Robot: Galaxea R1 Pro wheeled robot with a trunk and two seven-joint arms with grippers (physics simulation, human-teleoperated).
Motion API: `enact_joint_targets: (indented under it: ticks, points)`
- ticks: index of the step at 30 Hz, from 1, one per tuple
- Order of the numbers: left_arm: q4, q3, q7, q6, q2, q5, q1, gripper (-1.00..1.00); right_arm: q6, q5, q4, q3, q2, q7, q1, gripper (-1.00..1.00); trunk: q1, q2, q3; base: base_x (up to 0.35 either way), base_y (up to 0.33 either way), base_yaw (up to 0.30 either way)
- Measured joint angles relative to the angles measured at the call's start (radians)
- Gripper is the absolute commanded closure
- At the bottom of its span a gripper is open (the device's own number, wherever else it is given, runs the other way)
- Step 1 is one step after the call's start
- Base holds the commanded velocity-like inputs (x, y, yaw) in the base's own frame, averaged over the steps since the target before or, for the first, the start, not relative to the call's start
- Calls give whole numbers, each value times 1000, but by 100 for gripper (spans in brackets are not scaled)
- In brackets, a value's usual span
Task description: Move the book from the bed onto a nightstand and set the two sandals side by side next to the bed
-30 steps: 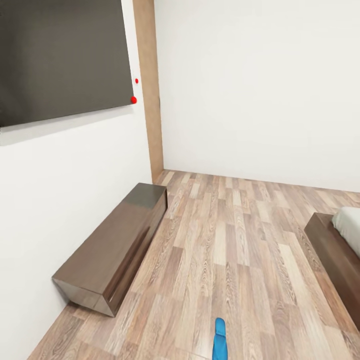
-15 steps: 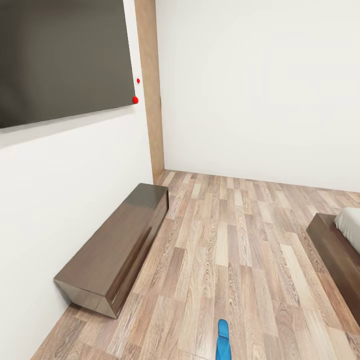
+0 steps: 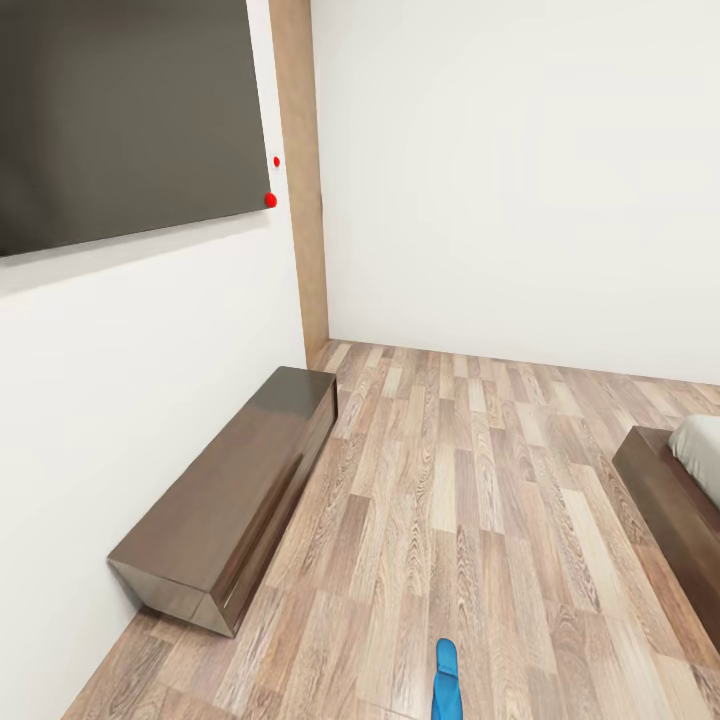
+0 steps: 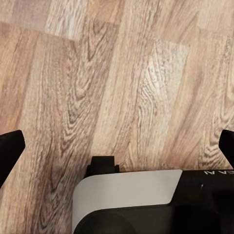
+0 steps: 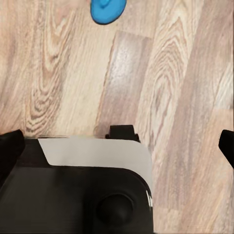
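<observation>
From the head we see one blue sandal (image 3: 446,682) on the plank floor (image 3: 480,520), well apart from the bed (image 3: 680,500) corner at right. Our left gripper (image 4: 117,146) hangs above bare planks, fingers spread wide, empty. Our right gripper (image 5: 117,146) is likewise spread, empty, above planks near the sandal (image 5: 106,9).
</observation>
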Motion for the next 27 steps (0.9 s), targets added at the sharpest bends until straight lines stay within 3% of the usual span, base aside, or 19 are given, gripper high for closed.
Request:
enact_joint_targets:
  ticks: [2, 5, 7, 8, 9, 11, 14, 17, 22, 24, 27]
  points:
    - [0, 0, 0, 0, 0, 0, 0, -100, 41, 0, -78, -4, -1, -2, -1, -100, 0, 0, 0, 0, 0, 0]
    - [0, 0, 0, -1, 0, 0, 1, -100, 196, -1, -223, -8, -2, -2, -38, -100, 0, 0, 0, 0, 0, 0]
    - [0, 0, 0, -1, 0, 0, 0, -100, 344, -1, -288, -9, -1, -2, -129, -100, 0, 0, 0, 0, 0, 0]
    - [0, 0, 0, -1, 0, 0, 1, -100, 440, -2, -304, -9, -1, -2, -216, -100, 0, 0, 0, 0, 0, 0]
    - [0, 0, 0, -4, 0, 0, 0, -100, 469, -2, -302, -8, 0, -3, -310, -100, 0, 0, 0, 0, 0, 0]
    - [0, 1, 0, -29, 1, 0, 0, -100, 515, -3, -263, -8, 4, -4, -372, -100, 0, 0, 0, 0, 0, 0]
    - [0, 2, 0, -59, 1, 0, 0, -100, 533, -2, -215, -6, 20, -18, -397, -100, 0, 0, 0, 0, 0, 0]
    - [-1, 2, 0, -102, 1, 0, 0, -100, 543, -1, -169, -4, 46, -80, -424, -100, 0, 0, 0, 0, 0, 0]
    - [-19, 0, -8, -150, 1, 0, 1, -100, 547, -2, -155, -5, 55, -110, -436, -100, 0, 0, 0, 0, 0, 0]
    - [-65, 0, -35, -152, 0, 0, 0, -100, 553, -2, -154, -5, 55, -111, -437, -100, 0, 0, 0, 0, 0, 0]
    - [-238, 0, -190, -121, -3, 13, -1, -100, 610, -2, -153, -5, 55, -111, -452, -100, 0, 0, 0, 0, 0, 0]
